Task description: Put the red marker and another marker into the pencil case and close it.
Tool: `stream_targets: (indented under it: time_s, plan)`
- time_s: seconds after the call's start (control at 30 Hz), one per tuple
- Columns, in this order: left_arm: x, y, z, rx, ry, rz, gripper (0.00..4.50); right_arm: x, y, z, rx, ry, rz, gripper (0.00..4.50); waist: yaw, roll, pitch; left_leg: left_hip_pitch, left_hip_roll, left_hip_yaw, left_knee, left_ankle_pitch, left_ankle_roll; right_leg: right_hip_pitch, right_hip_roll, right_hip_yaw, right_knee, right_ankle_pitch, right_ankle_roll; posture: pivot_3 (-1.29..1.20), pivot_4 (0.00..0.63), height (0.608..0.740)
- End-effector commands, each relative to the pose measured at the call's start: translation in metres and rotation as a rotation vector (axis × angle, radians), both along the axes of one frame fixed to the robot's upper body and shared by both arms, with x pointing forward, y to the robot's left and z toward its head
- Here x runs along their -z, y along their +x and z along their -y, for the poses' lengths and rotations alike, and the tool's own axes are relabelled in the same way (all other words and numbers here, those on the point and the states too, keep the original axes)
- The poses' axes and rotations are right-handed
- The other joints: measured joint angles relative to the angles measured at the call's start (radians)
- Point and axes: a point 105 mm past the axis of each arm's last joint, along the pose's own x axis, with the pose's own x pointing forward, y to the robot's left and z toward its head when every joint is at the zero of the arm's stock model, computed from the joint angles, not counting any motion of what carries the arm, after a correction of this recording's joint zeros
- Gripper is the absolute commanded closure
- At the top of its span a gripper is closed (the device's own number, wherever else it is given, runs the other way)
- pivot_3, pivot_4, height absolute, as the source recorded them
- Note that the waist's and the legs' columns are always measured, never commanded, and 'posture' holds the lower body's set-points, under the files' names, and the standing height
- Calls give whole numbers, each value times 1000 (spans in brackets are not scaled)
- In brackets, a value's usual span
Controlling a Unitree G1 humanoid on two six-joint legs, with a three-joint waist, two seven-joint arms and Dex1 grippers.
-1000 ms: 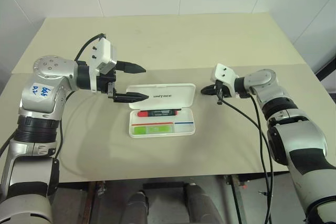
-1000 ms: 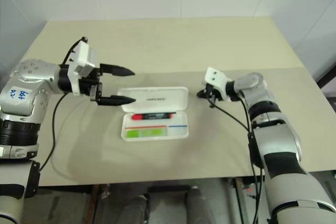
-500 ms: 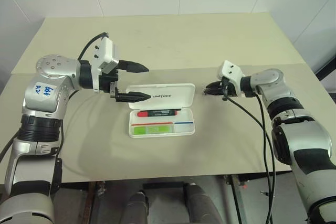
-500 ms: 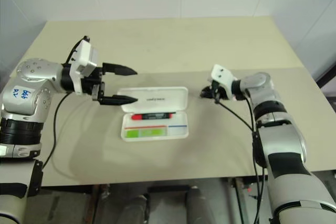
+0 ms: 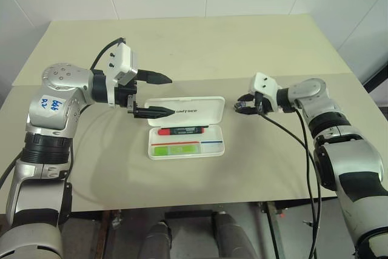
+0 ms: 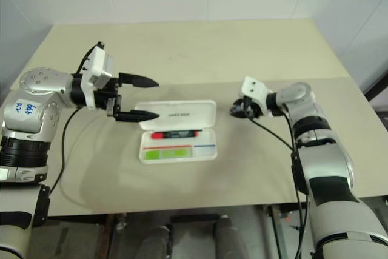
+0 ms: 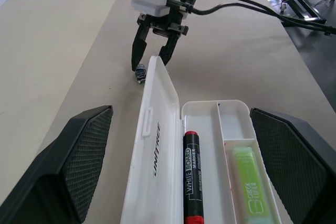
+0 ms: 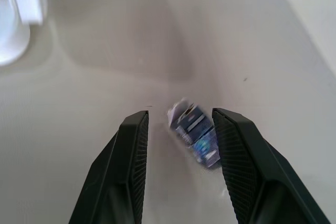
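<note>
Table [image 5: 200, 47] with lump [image 7: 140, 72] beside pencil case [image 5: 188, 127]

silver-grey jointed arms with black bands, white wrist camera boxes, black cables, and black textured fingers [image 7: 79, 156].

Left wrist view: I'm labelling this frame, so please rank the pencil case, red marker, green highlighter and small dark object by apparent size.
1. pencil case
2. red marker
3. green highlighter, shorter but thicker than the marker, so nearly level with it
4. small dark object, though it lies farther from the camera, which shrinks it
</note>
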Motion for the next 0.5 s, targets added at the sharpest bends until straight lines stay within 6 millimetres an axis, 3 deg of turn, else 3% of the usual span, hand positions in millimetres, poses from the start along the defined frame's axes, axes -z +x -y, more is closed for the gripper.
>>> stream_targets:
  time_s: [0.03, 0.5]
  plan:
    - [-10, -7, -1, 3, -8, 47, 0, -14, 6, -4, -11, -58, 64, 2457, -2, 0, 0, 0, 0, 0, 0, 0, 0, 0, 0, 0, 0, 0, 0, 0, 150, 740]
    - [-8, -11, -3, -24, -24, 42, 0, -21, 12, -22, -32, -100, 112, 2457, -12, 0, 0, 0, 0, 0, 0, 0, 0, 0, 0, 0, 1, 0, 0, 0, 150, 740]
